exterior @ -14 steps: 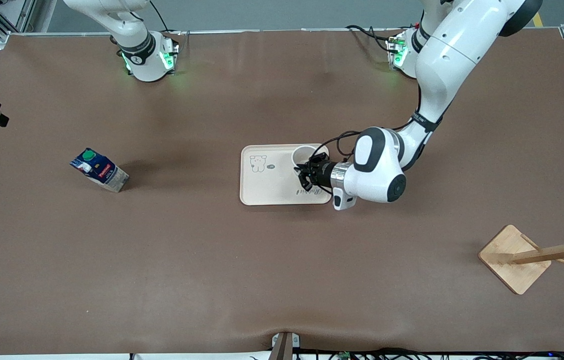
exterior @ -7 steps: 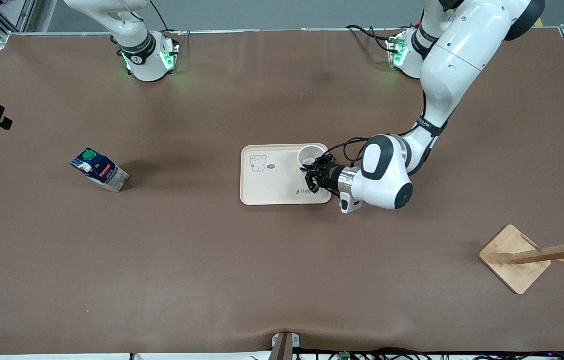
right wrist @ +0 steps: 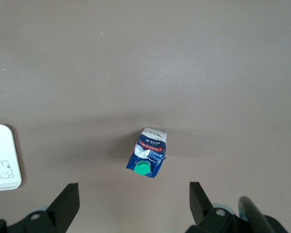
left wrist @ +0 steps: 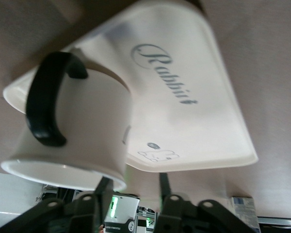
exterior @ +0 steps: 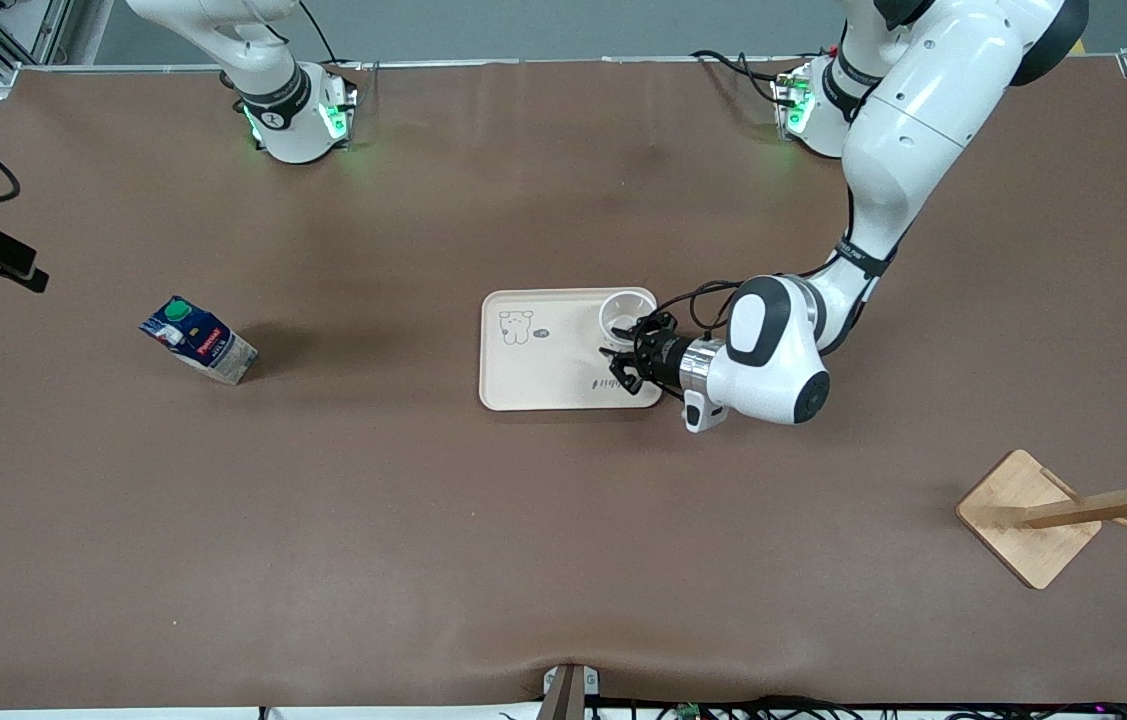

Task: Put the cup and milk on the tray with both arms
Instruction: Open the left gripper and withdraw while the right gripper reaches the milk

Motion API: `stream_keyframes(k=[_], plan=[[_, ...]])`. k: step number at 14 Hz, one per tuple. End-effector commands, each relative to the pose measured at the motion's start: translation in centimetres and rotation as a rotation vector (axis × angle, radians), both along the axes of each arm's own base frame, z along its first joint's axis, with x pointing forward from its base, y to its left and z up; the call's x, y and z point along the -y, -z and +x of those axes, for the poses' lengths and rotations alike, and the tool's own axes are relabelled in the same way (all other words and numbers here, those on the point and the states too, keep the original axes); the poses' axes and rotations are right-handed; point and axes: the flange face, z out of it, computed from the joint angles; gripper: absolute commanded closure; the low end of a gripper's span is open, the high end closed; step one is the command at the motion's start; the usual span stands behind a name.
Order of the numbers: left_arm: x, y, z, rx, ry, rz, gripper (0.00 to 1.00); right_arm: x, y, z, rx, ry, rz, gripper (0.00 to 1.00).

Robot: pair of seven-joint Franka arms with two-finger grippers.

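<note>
On the cream tray (exterior: 538,380), at its corner toward the left arm's base, stands one white cup (exterior: 623,312) with a black loop handle. Just at 5 o'clock of it is the left gripper (exterior: 628,360), fingers spread and holding nothing. One blue milk (exterior: 198,340) carton stands alone on wide bare brown mat at 9 o'clock of the tray; the right gripper (right wrist: 131,204) hangs open over it.

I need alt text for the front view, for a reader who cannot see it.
The left claw hangs open over the tray, beside the cup standing on it. The milk stands on the table toward the right arm's end, with the right claw partly in view at the left edge. A wooden stand sits at the left arm's end.
</note>
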Motion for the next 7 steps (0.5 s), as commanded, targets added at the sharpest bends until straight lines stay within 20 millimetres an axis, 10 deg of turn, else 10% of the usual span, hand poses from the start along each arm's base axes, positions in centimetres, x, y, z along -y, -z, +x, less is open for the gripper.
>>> stream_keyframes(k=[1,7], plan=[[0.3,-2.8,1.7,0.030,-0.008,-0.019,0.00,0.7,4.6,2.1,-0.093,0.012,0.008,0.00],[-2.1,-12.9,5.4,0.299,0.298,0.192,0.00,5.0,13.2,2.7,-0.281,0.143,0.010,0.00]])
